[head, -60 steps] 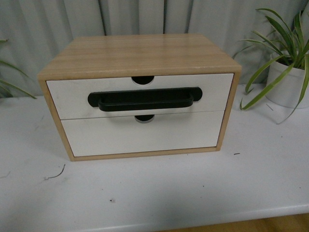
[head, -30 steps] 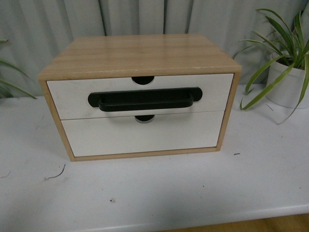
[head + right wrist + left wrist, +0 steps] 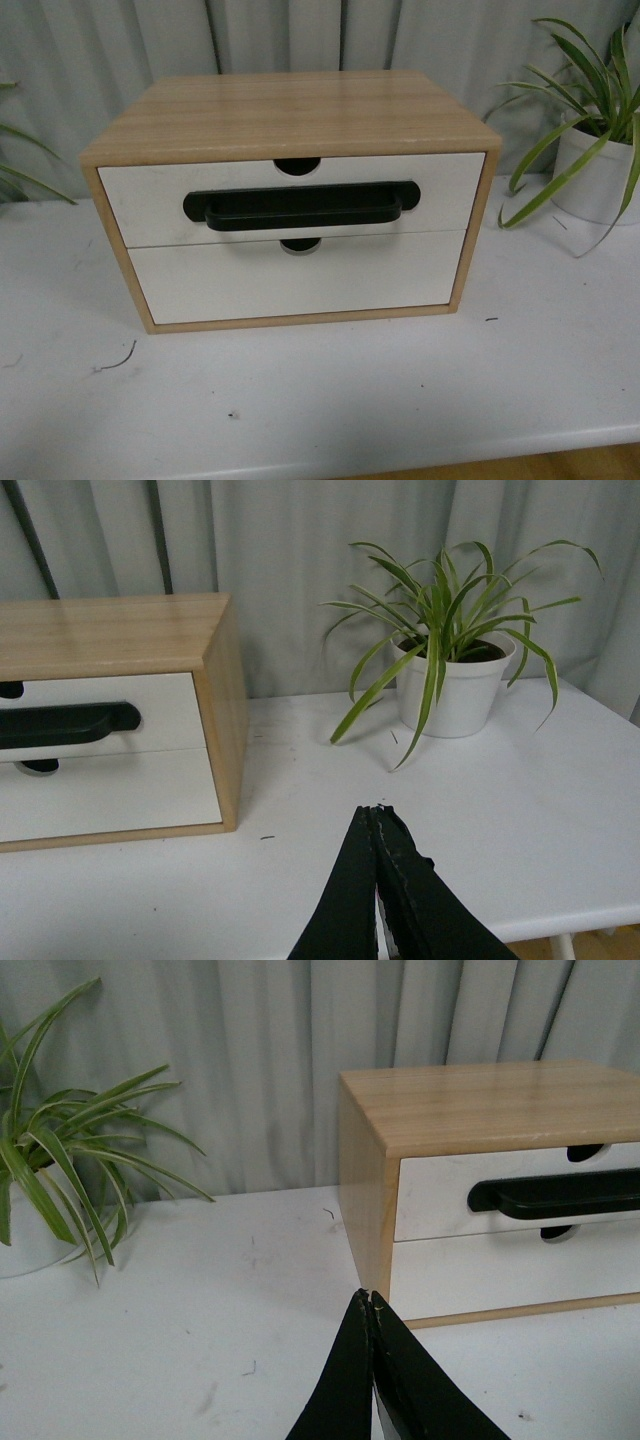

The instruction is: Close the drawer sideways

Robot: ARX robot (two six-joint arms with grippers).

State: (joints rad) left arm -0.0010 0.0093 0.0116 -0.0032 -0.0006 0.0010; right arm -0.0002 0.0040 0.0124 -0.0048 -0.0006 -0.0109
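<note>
The drawer (image 3: 300, 200) looks flush in its cabinet (image 3: 290, 110) on the counter (image 3: 330, 400), seemingly already shut. Our left claw (image 3: 371, 1305) and right claw (image 3: 375, 815) are both clenched, grasping nothing, hanging above the counter well apart from it. We judge a further sideways push risks shoving the whole cabinet toward the potted plant (image 3: 590, 150).
</note>
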